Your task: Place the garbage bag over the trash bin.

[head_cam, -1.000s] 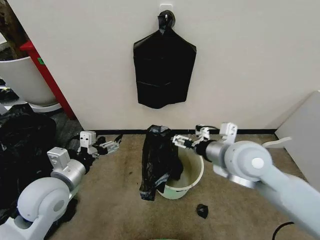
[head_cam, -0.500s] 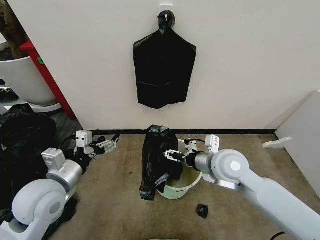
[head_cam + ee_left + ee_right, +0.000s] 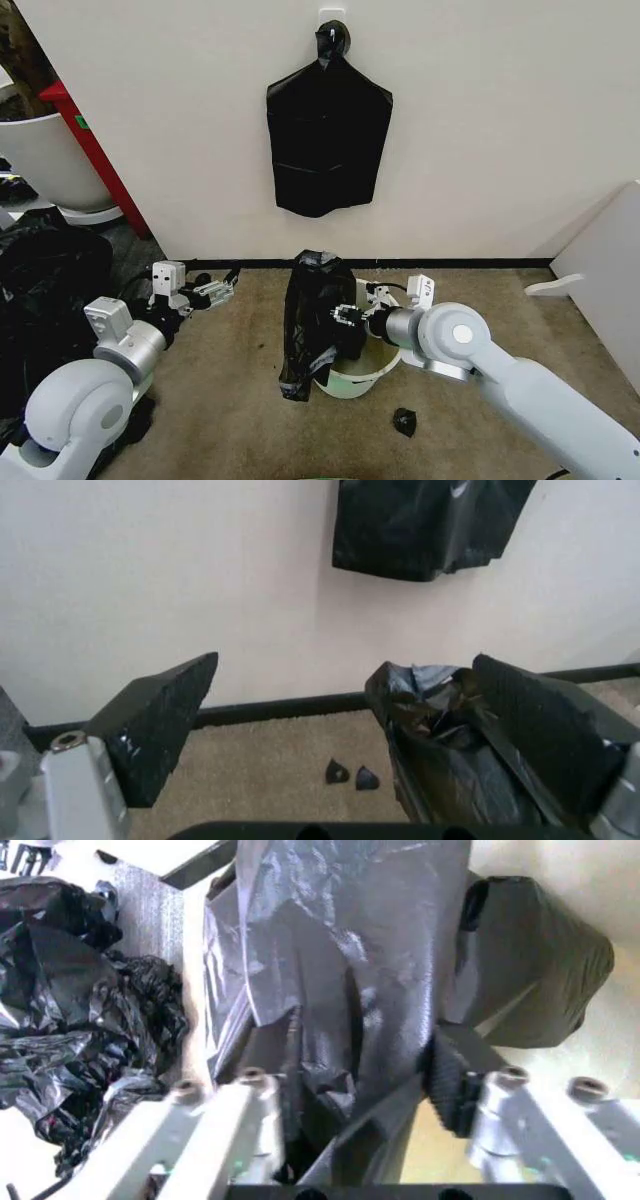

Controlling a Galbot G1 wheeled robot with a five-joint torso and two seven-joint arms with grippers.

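Right gripper (image 3: 343, 317) reaches over the trash bin (image 3: 385, 362), fingers parted around a fold of the garbage bag (image 3: 312, 320); right wrist view shows film (image 3: 340, 1012) between the pads, grip not clearly clamped. Bag is draped over the bin's left rim, hanging outside to the carpet (image 3: 220, 400). Left gripper (image 3: 222, 290) waits well left of the bin, jaws spread wide, empty. Left wrist view catches the bag's bunched top (image 3: 440, 705) and baseboard. Bag bundle (image 3: 328, 135) hangs on the wall. Black scrap (image 3: 404, 421) lies by the bin.
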